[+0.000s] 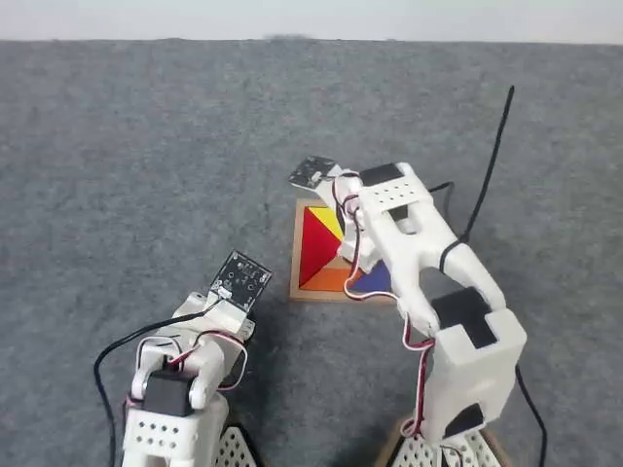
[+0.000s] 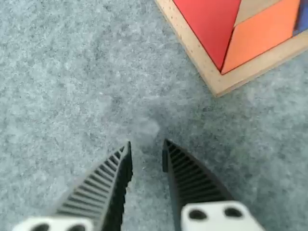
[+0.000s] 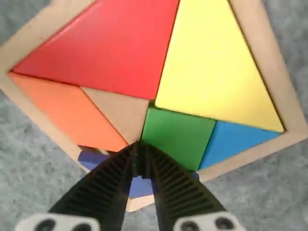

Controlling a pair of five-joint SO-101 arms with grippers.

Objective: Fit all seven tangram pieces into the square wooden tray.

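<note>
Right tool point(image 3: 140, 147): fingers pressed together, nothing visibly pinched between them. The tips sit low over the wooden tray point(image 3: 274, 72), at the seam where the green square point(image 3: 178, 137), the orange piece point(image 3: 67, 110) and a tan triangle point(image 3: 120, 108) meet. My read is that I have it closed to work as a prod, not a clamp.

Directly beneath the fingers lies the indigo piece point(image 3: 139, 186), in a tray corner against the rim. I cannot tell whether it is seated flat.

The red triangle point(image 3: 106, 48) and yellow triangle point(image 3: 216, 72) fill the half opposite that corner, edges flush. The blue triangle point(image 3: 231, 139) sits beside the green square.

Tan triangle: either a wood-coloured piece or bare tray floor, I cannot tell which. If it is floor, one slot remains unfilled.

Left tool point(image 2: 147, 144): fingers parted by a moderate gap, empty, hanging above the grey surface point(image 2: 72, 72) near a tray corner but apart from it. I judge it is parked there to leave the tray to the right arm.
</note>
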